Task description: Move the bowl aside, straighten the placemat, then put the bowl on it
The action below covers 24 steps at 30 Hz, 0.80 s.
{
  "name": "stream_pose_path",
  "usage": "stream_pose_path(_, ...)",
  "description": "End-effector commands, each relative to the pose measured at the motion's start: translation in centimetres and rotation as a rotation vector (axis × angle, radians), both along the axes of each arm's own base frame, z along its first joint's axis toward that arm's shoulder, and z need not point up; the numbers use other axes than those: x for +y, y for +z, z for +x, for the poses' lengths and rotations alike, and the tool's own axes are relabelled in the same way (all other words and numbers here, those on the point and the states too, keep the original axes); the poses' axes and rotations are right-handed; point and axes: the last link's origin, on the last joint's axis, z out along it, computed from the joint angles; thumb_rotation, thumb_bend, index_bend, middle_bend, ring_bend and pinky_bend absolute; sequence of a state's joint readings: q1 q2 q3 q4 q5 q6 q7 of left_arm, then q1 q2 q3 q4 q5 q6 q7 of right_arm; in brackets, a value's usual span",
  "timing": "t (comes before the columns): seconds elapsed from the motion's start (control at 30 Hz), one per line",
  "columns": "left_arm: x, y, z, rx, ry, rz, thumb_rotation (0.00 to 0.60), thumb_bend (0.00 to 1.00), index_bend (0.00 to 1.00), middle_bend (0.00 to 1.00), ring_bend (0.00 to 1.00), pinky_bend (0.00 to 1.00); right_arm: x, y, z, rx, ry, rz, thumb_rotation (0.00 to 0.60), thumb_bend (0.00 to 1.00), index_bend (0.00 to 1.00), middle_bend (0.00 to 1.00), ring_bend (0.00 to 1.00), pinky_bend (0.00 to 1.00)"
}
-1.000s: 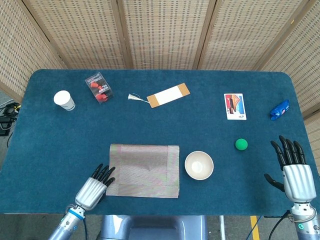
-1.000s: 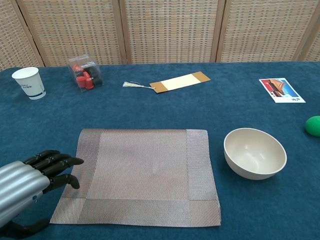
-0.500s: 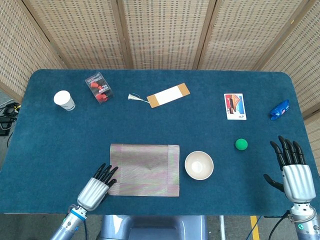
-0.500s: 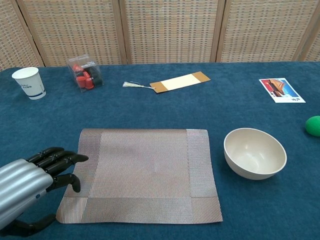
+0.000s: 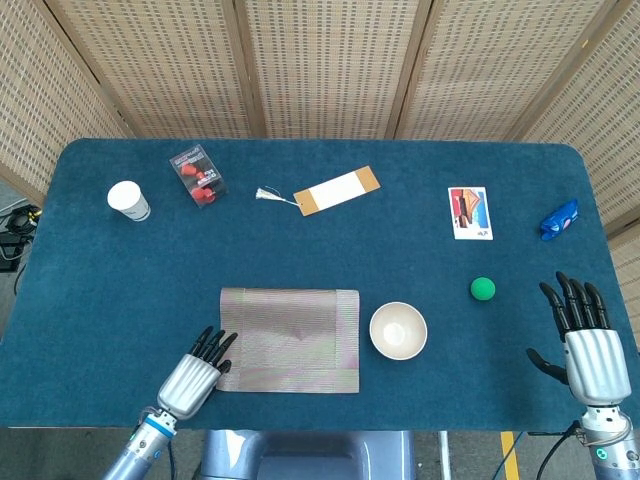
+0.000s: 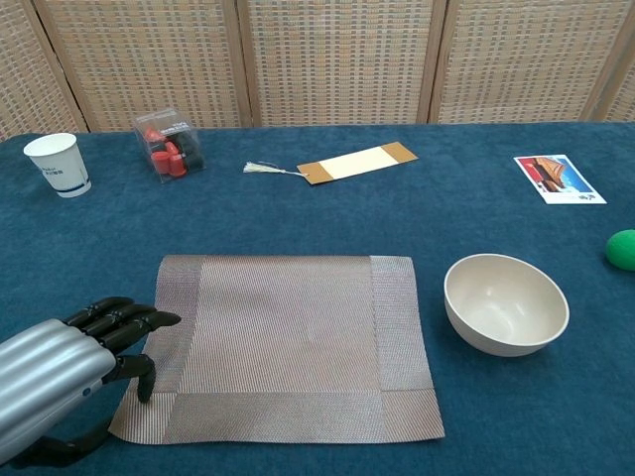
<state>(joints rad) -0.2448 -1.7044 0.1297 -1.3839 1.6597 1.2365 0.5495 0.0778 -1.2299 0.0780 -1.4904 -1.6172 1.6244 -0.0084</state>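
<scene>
Woven cane screens run along the back, and everything sits on a table (image 5: pixel 320 250) covered in dark blue felt. So the woven placemat (image 5: pixel 290 339) lies near the front edge, looking pretty square to the table, and the cream bowl (image 5: pixel 398 330) stands just beside its right edge, off the mat, which makes sense if it got parked there to free the mat up.

Left hand (image 5: pixel 196 369) is at the mat's near-left corner, fingers (image 6: pixel 127 317) stretched forward over the edge of the weave with the thumb tucked under toward the border. Looks like it's touching or pinching that corner to unfold the mat, but I can't tell if it's really gripping. Right hand (image 5: pixel 584 337) is parked well off to the right, fingers spread, holding nothing, not far from the green ball (image 5: pixel 483 289).

My guess: the mat is still folded, so unfolding it and the bowl-onto-mat step are what's left. Bowl is empty and light-looking, should be an easy lift.
</scene>
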Motion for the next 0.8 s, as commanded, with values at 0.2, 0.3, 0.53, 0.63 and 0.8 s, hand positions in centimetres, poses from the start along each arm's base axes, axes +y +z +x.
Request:
stream_pose_path(0.2, 0.0, 0.1, 0.3, -0.016, -0.002, 0.003, 0.600, 0.47, 0.47, 0.00, 0.00, 0.00, 0.0, 0.0, 0.0, -0.003, -0.002, -0.001, 0.600, 0.06, 0.11, 0.00, 0.00, 0.00)
stream_pose_path(0.3, 0.1, 0.0, 0.3, -0.013, -0.003, 0.006, 0.600, 0.51, 0.50, 0.00, 0.00, 0.00, 0.0, 0.0, 0.0, -0.002, -0.001, 0.000, 0.600, 0.06, 0.11, 0.00, 0.00, 0.00)
stream_pose_path(0.53, 0.3, -0.1, 0.4, -0.018, -0.008, 0.020, 0.600, 0.54, 0.59, 0.00, 0.00, 0.00, 0.0, 0.0, 0.0, -0.003, -0.003, 0.006, 0.600, 0.06, 0.11, 0.00, 0.00, 0.00)
stream_pose_path(0.63, 0.6, 0.0, 0.5, -0.028, -0.008, 0.030, 0.600, 0.55, 0.60, 0.00, 0.00, 0.00, 0.0, 0.0, 0.0, -0.004, -0.003, 0.008, 0.600, 0.06, 0.11, 0.00, 0.00, 0.00)
stream_pose_path(0.8, 1.6, 0.6, 1.0, -0.048, -0.009, 0.055, 0.600, 0.55, 0.61, 0.00, 0.00, 0.00, 0.1, 0.0, 0.1, -0.007, -0.001, 0.008, 0.600, 0.06, 0.11, 0.00, 0.00, 0.00)
